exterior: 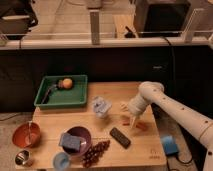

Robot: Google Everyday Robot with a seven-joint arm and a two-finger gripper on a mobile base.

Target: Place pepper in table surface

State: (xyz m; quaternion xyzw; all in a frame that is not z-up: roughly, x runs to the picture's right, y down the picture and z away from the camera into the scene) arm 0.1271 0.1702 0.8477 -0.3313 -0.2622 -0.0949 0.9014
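Note:
The orange-red pepper (142, 127) lies low at the table surface (150, 150), right of centre. My gripper (134, 123) points down on the end of the white arm that comes in from the right, and its tip is right beside the pepper's left end. I cannot tell whether it touches the pepper. A small reddish patch (126, 120) shows just left of the gripper.
A green tray (80, 97) at the back left holds a round orange fruit (65, 83). A crumpled clear wrapper (101, 107), a pale slender item (123, 105), a black bar (120, 137), grapes (96, 151), a purple bowl (80, 136), a red bowl (26, 135), a metal cup (22, 158) and a blue cup (61, 161) stand around.

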